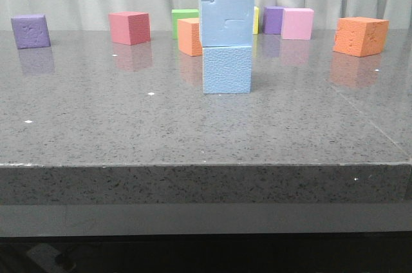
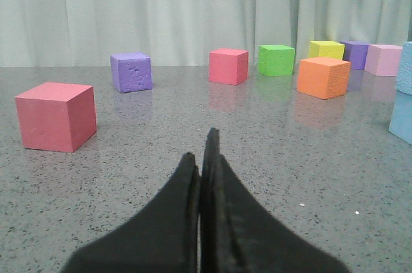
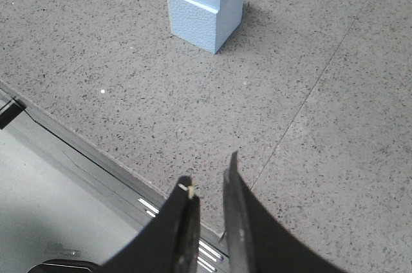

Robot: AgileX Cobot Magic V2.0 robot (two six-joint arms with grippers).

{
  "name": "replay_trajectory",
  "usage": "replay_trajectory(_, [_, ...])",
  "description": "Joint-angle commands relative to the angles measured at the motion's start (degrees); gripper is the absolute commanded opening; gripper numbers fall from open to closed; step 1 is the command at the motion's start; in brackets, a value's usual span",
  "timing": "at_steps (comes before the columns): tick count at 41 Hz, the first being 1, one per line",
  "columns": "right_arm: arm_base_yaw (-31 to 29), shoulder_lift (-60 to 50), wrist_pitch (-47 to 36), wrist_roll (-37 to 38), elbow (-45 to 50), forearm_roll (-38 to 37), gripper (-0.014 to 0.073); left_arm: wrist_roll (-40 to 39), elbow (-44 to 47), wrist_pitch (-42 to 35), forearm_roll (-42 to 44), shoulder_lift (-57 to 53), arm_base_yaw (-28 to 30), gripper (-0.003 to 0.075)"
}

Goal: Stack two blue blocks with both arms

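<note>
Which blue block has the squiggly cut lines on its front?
The top blue block. The bottom blue block has only a pebbly front.

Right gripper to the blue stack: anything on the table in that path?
Nothing visible. In the right wrist view, bare table lies between the right gripper and the stack: top blue block on bottom blue block. The other cubes sit behind or beside the stack.
</note>
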Motion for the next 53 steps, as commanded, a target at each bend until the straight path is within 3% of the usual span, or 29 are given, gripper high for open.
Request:
replay_trajectory(1, [-0.36, -0.1, -2.97, -0.5, -1.33, 1.27, 0.0127, 0.13, 0.12, -4.86, -0.46, -1.12, 1.5, -0.002])
replay_trajectory(12, [-0.36, -0.1, -2.97, -0.5, -1.33, 1.27, 0.0127, 0.13, 0.12, -4.86, -0.46, -1.12, 8.53, -0.002])
replay_trajectory(43, [-0.46, -2.0, -3.0, -0.5, -0.89, 1.27, 0.0127, 0.13, 0.12, -4.86, -0.46, -1.02, 8.63, -0.002])
replay_trajectory(47, [-1.82, -5.82, -3.12, -0.5, 0.16, 1.27, 0.0127, 0.13, 0.12, -4.86, -0.46, -1.02, 8.63, -0.002])
replay_trajectory(53, [-9.15, -14.45, -6.61, -0.5, 4.8, -0.94, 0.0127, 0.13, 0.12, -4.86, -0.46, -1.02, 8.63, -0.002])
